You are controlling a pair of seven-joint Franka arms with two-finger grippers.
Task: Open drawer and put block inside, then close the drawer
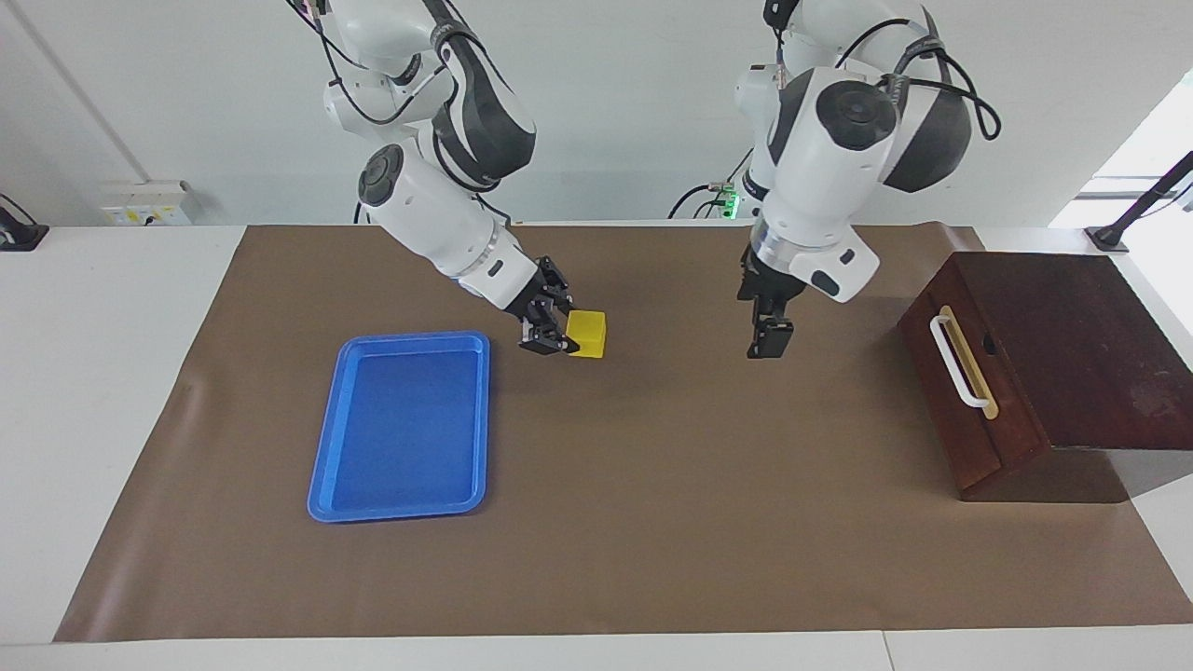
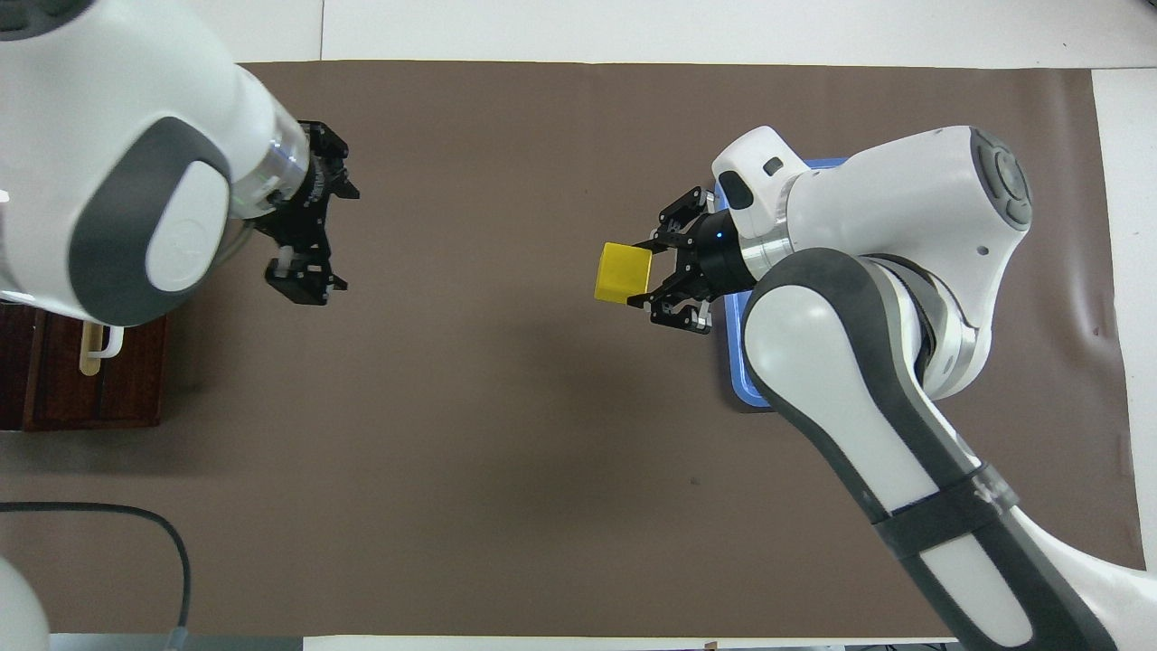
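The yellow block (image 1: pixel 587 334) (image 2: pixel 624 274) is held in my right gripper (image 1: pixel 559 328) (image 2: pixel 647 273), which is shut on it a little above the brown mat, beside the blue tray. The drawer (image 1: pixel 969 401) in the dark brown box at the left arm's end of the table is closed, its white bar handle (image 1: pixel 953 362) facing the middle of the table. In the overhead view my left arm hides most of the drawer (image 2: pixel 90 389). My left gripper (image 1: pixel 769 340) (image 2: pixel 303 280) points down over bare mat between the block and the drawer, holding nothing.
A blue plastic tray (image 1: pixel 405 424) lies empty on the mat toward the right arm's end; in the overhead view my right arm covers most of the tray (image 2: pixel 734 362). The brown mat (image 1: pixel 652 485) covers most of the white table.
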